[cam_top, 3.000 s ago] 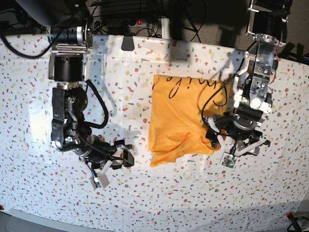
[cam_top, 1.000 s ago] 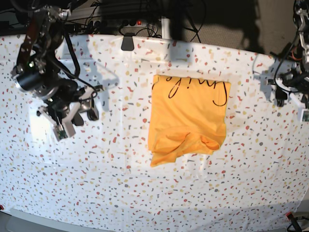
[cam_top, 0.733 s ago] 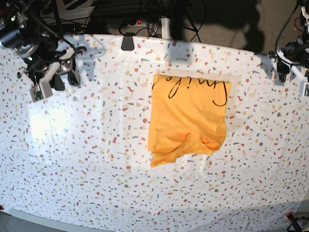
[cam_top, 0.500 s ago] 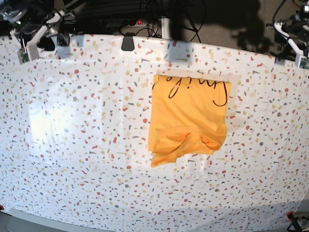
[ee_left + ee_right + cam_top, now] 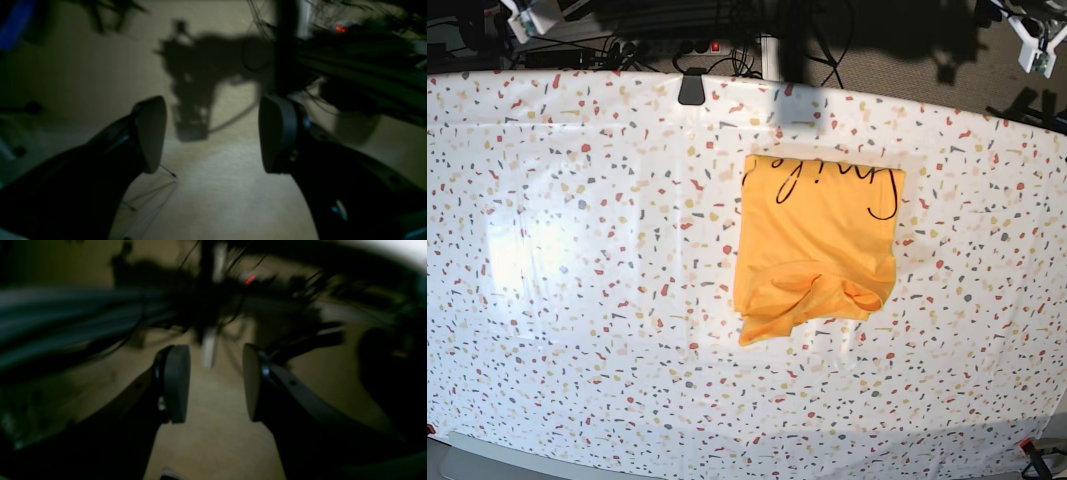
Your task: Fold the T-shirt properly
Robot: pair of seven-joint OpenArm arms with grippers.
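Observation:
The mustard-yellow T-shirt [image 5: 817, 245] lies folded into a rough rectangle right of the table's middle. Black cursive lettering runs along its far edge, and its near edge is bunched and wrinkled. Both arms are raised off the table, far from the T-shirt. My left gripper [image 5: 211, 133] is open with nothing between its dark pads [image 5: 151, 133], over beige floor. My right gripper [image 5: 216, 383] is open too, its pads [image 5: 176, 386] apart and empty. In the base view only white arm tips show, at the top right corner [image 5: 1034, 48] and the top left corner [image 5: 527, 15].
A white speckled cloth [image 5: 577, 300] covers the table. A black clamp [image 5: 691, 90] sits on the far edge. Behind it are cables and a power strip with a red light [image 5: 715, 46]. Both wrist views show dim floor, cables and shadows.
Both arms have swung up and back from the table's sides until they are almost out of the base view. The T-shirt has not moved.

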